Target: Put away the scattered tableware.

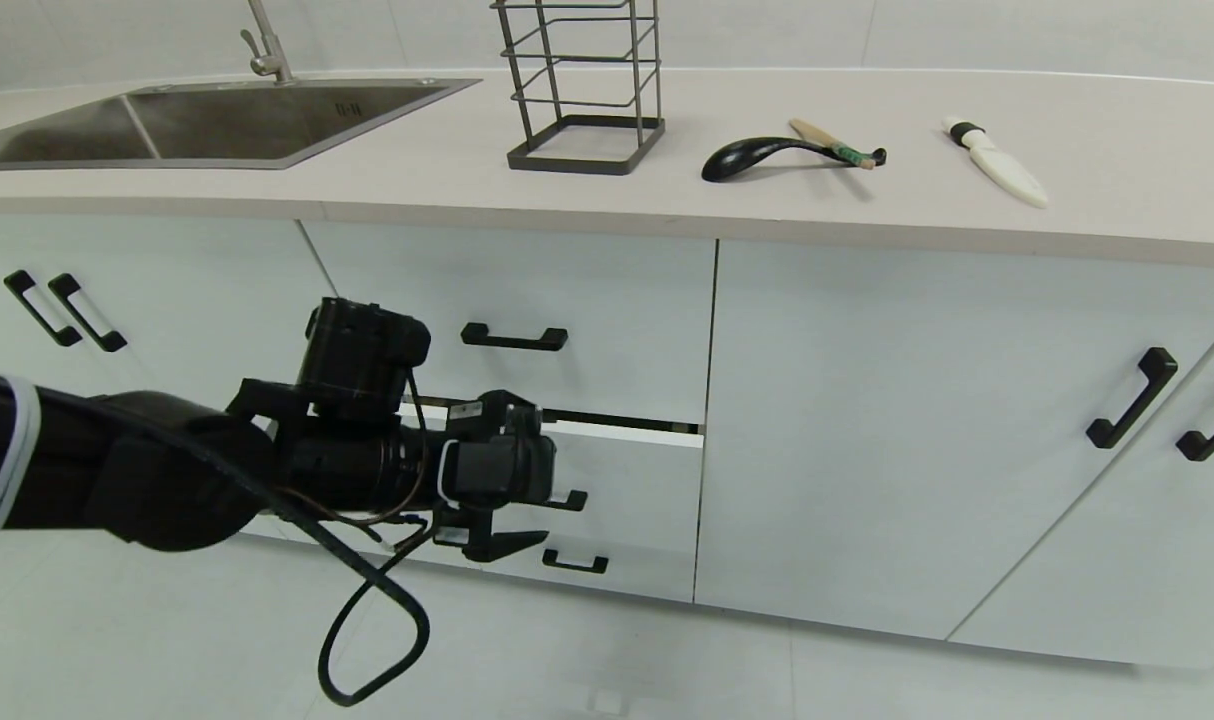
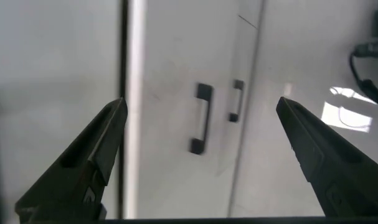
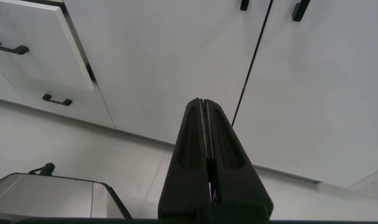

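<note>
The left tool [image 1: 539,475] hung low in the centre-left of the head view. Its fingers were spread wide in front of the white middle drawer [image 1: 627,490], which stood slightly ajar. In the left wrist view the left tool [image 2: 202,106] framed the black bar handle [image 2: 201,118] between its open fingers but did not touch it. The right tool [image 3: 203,102] was pressed closed on nothing and pointed down at the cabinet fronts and the floor.

The tableware lay on the pale table [image 1: 1117,150], in the upper right of the head view. The glossy black curved ladle [image 1: 757,157] rested bowl-down with its handle arching clear of the surface. That raised arch looked like the best place to take hold. The ladle seemed stiff and light, though probably slick, so a pinch across the handle's narrow width would suit it.

The thin wooden stick with a green band [image 1: 829,143] lay at the ladle's handle end, apparently touching it. It was flat, light and hard to pinch, and lifting it might nudge the ladle.

The white knife-shaped utensil with a black collar [image 1: 997,163] lay well apart, further right. It looked rigid and light, and its thicker middle, near the collar, seemed the safest grip. I could not tell whether an edge was exposed.

The black wire rack [image 1: 582,90] stood at upper centre, beside the steel sink [image 1: 217,118].
</note>
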